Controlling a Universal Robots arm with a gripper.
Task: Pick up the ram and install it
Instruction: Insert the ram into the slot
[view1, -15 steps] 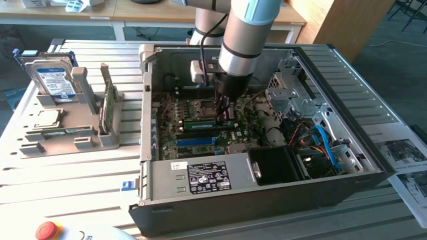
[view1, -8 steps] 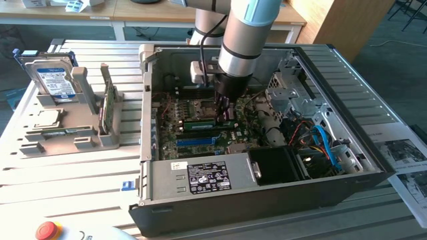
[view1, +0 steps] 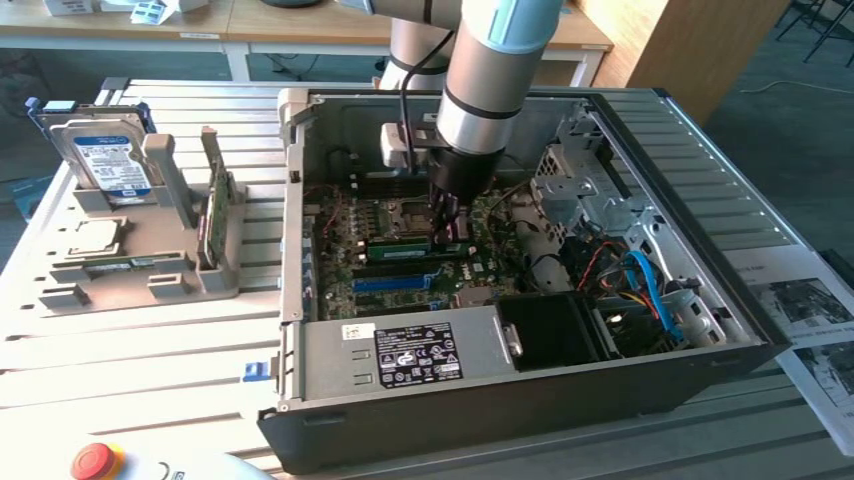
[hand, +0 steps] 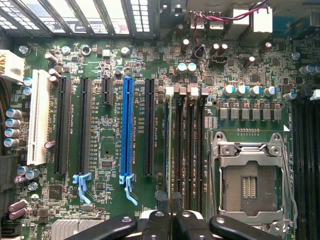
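I work in what looks like a robotics lab or test workshop: a slatted metal worktable (view1: 134, 350) carries an opened desktop computer case (view1: 534, 425). Toward its edge at the exterior view's left stands a grey fixture (view1: 200, 280) with a hard drive (view1: 107, 160) slotted upright. A red emergency-stop button (view1: 96, 460) sits at the table's near edge, and wooden desks (view1: 294, 25) stand beyond the far edge.

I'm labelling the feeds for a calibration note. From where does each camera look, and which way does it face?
Exterior view: high and off the arm, facing obliquely down into the open black computer case on the white slatted table; the grey arm reaches in, its gripper shut on the thin green ram stick.
Wrist view: on the wrist, facing straight down at the green motherboard; the black fingers show.
Shared: gripper, motherboard, long bright-blue slot.
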